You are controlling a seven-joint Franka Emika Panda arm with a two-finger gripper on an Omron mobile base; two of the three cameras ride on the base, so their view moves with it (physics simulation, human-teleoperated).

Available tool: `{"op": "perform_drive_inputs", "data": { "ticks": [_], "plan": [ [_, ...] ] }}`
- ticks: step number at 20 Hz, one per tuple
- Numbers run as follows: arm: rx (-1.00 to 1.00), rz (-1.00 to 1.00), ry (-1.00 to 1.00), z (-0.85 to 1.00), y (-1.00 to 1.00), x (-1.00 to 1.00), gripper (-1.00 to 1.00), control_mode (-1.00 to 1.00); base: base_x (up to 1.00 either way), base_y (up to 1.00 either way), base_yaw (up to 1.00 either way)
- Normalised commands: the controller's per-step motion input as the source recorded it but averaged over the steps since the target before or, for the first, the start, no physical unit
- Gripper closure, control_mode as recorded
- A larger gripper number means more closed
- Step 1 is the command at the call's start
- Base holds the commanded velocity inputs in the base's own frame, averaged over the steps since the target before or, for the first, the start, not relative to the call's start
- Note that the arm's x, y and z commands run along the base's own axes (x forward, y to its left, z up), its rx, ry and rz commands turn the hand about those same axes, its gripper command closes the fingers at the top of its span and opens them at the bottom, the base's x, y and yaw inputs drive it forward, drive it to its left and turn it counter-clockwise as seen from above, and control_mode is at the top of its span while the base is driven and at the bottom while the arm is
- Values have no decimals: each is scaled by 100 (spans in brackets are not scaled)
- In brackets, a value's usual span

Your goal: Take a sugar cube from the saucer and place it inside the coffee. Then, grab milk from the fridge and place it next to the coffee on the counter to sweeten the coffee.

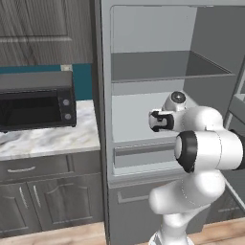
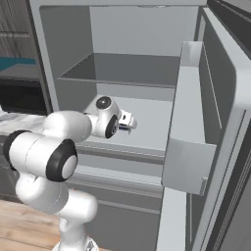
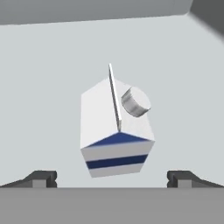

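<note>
- A black microwave (image 1: 37, 101) sits on the marbled worktop (image 1: 52, 139), well to the left of the end effector (image 1: 152, 120).
- The end effector, jaws spread wide and grasping nothing, reaches into the open fridge (image 1: 143, 57).
- The milk (image 3: 116, 127) stands on the fridge shelf (image 2: 152, 122) directly ahead, centred between the fingertips (image 3: 41, 178), untouched.

A small white gable-top milk carton (image 3: 114, 131) with dark blue stripes and a grey round cap stands on a pale shelf inside the open light-grey fridge (image 1: 143, 43).
</note>
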Motion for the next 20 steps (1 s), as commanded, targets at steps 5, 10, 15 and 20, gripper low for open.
{"op": "perform_drive_inputs", "data": {
  "ticks": [5,10,15,20],
  "plan": [
    [0,0,0,-11,-7,14,-100,-100,0,0,0],
    [0,0,0,-8,-8,15,-100,-100,0,0,0],
    [0,0,-1,-5,-4,18,-100,-100,0,0,0],
    [0,0,0,-8,0,26,-100,-100,0,0,0]
  ]
}}
